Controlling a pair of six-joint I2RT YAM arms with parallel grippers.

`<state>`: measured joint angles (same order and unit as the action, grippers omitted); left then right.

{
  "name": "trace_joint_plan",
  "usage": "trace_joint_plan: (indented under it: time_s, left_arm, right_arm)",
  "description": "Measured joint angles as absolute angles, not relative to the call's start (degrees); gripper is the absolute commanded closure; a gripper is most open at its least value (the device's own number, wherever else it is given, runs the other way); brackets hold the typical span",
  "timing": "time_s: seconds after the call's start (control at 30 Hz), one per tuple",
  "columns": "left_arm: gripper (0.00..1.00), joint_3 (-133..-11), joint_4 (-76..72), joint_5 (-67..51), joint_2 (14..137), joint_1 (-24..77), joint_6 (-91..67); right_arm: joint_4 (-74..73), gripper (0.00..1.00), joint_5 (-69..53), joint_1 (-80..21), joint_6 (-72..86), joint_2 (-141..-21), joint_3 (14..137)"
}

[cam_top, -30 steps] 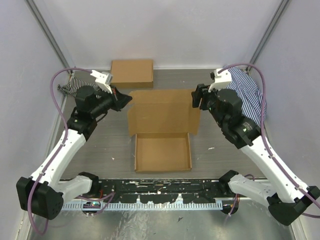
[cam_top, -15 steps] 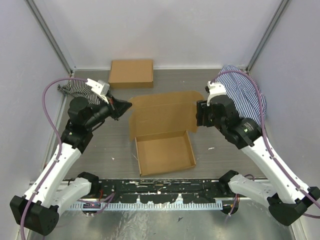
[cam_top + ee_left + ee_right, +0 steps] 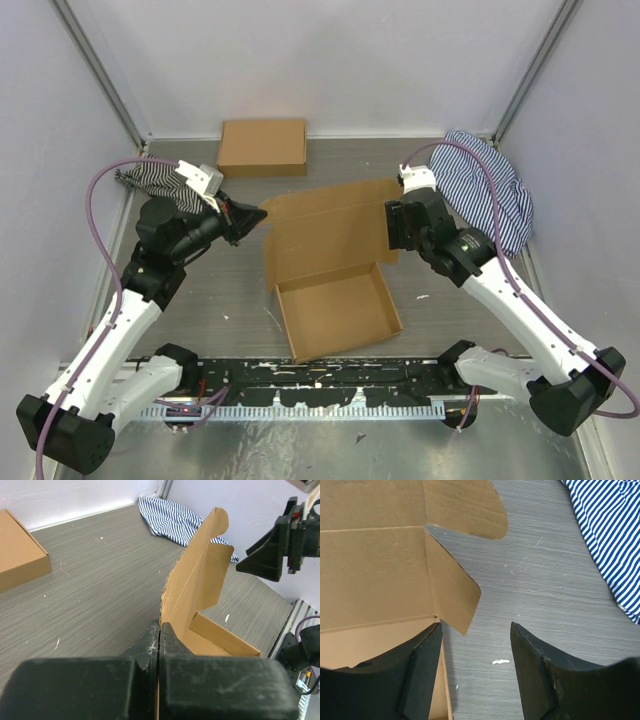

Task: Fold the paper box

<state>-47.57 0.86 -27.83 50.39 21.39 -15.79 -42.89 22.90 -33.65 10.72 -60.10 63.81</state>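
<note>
Brown cardboard, die-cut: the paper box (image 3: 338, 314) sits at the middle of the grey tabletop (image 3: 200, 300), between the two arms and turned slightly askew to the table edge. Its near half stands formed as a shallow open tray with walls up; its far half, the lid panel, is lifted off the surface and leans back, with a side flap at each end. Left gripper (image 3: 256, 214) is pressed together on the left edge of the lid; the left wrist view shows the cardboard edge pinched between the two fingers (image 3: 150, 647), the panel rising upright beyond them. Right gripper (image 3: 393, 228) is at the right end of the lid with its fingers spread; the right wrist view shows the right side flap (image 3: 451, 592) hanging just beside the inner finger (image 3: 422, 672), and contact cannot be confirmed. A second, closed cardboard box (image 3: 263, 147) lies against the far wall, well apart. A blue-striped cloth (image 3: 490, 190) lies at the far right, and another striped cloth (image 3: 145, 180) at the far left behind the left arm.
</note>
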Motion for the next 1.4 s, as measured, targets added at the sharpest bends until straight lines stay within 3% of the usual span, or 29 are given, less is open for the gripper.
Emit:
trace_joint_plan:
  time_s: [0.37, 0.5, 0.63, 0.73, 1.1, 1.4]
  left_arm:
    - [1.00, -47.6, 1.2, -27.9, 50.2, 21.5, -15.1]
    - [1.00, -47.6, 1.2, -27.8, 50.2, 21.5, -15.0]
    - [1.00, -47.6, 1.2, -27.8, 50.3, 21.5, -15.0]
    - [1.00, -47.6, 1.2, -27.6, 50.5, 21.5, -15.0]
    - [1.00, -55.8, 1.1, -27.0, 60.0, 21.6, -13.9]
    - [0.98, -58.7, -3.5, -23.6, 66.3, 23.5, -12.4]
  right_arm:
    - [-34.9, 0.40, 20.7, -28.9, 7.3, -64.7, 62.2]
    - [-33.8, 0.53, 15.8, -25.9, 6.3, -66.7, 62.2]
    - [-33.2, 0.80, 8.9, -24.2, 5.8, -67.2, 62.2]
    - [-33.2, 0.89, 3.9, -24.2, 6.1, -67.2, 62.9]
    - [-31.6, 0.99, 0.9, -23.8, 10.6, -63.0, 62.2]
    - [-16.5, 0.99, 6.4, -24.9, 15.5, -49.1, 43.4]
